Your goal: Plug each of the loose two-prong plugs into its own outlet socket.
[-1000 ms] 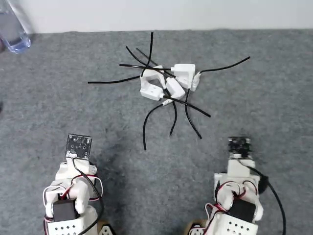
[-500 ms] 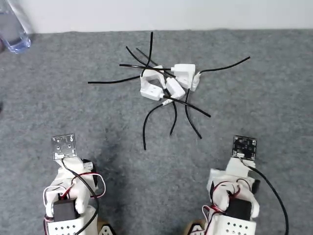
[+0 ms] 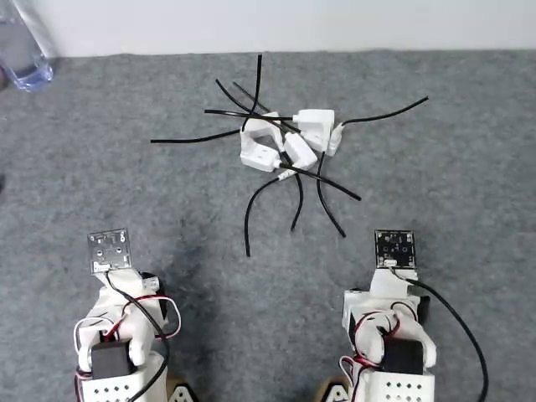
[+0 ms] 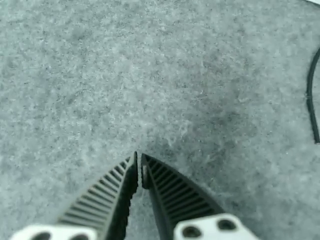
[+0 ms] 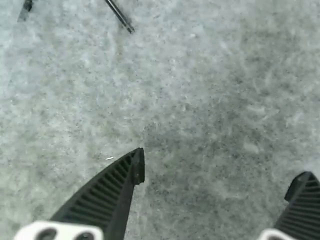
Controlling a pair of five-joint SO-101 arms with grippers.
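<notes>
A tangle of white plugs and sockets (image 3: 285, 142) with short black cords (image 3: 251, 209) lies on the grey carpet, at the far middle of the high view. Both arms sit at the near edge, well short of the pile. The left arm (image 3: 109, 335) is at the near left; its gripper (image 4: 139, 161) is shut on nothing just above bare carpet, with a black cord (image 4: 312, 100) off to one side. The right arm (image 3: 389, 335) is at the near right; its gripper (image 5: 220, 175) is open over bare carpet, and a cord end (image 5: 120, 15) lies ahead of it.
A clear plastic bottle (image 3: 21, 50) stands at the far left corner. A white wall (image 3: 293, 25) borders the carpet's far edge. Open carpet (image 3: 268, 293) stretches between the arms and the pile.
The left arm swung a little to the left and has kept still since. The right arm shifted slightly to the left.
</notes>
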